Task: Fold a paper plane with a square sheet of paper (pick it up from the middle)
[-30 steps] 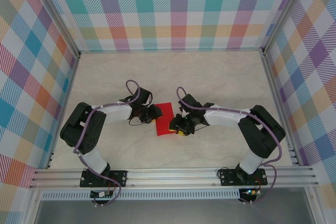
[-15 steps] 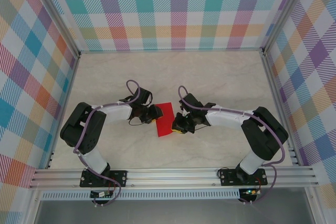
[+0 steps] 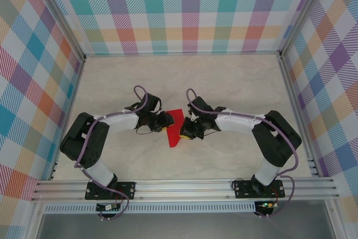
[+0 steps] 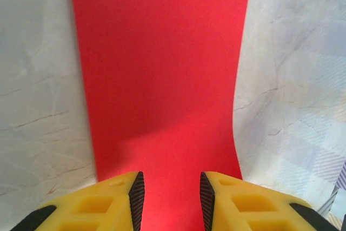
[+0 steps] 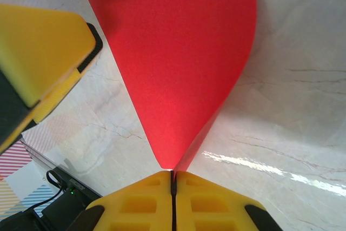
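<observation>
While the first fold is getting under way, the top view is showing the sheet (image 3: 174,129) sitting at the middle of the table (image 3: 235,82), caught between the left gripper (image 3: 165,120) and the right gripper (image 3: 185,131), which are facing each other across it. From above the sheet is looking narrow, so it is probably bowing upward rather than lying flat.

At the left wrist, the left gripper (image 4: 168,187) is holding its jaws apart, and the sheet (image 4: 162,68) is running flat along the table (image 4: 292,79) into the gap between the pads. Whether the fingers (image 4: 116,201) are pressing it down, I cannot tell.

At the right wrist, the right gripper (image 5: 173,179) is squeezing its jaws fully together on a corner of the sheet (image 5: 178,52), which is fanning out of the pinch in a smooth curl above the table (image 5: 303,106). One yellow finger of the left gripper (image 5: 38,47) is sitting close at the upper left.

To do this well, the right arm should be carrying the pinched corner slowly over toward the opposite edge, keeping the clamp firm. The left should be anchoring its side, since thin paper is likely to be sliding on this smooth top. Edges should be lining up before any crease is being pressed.
</observation>
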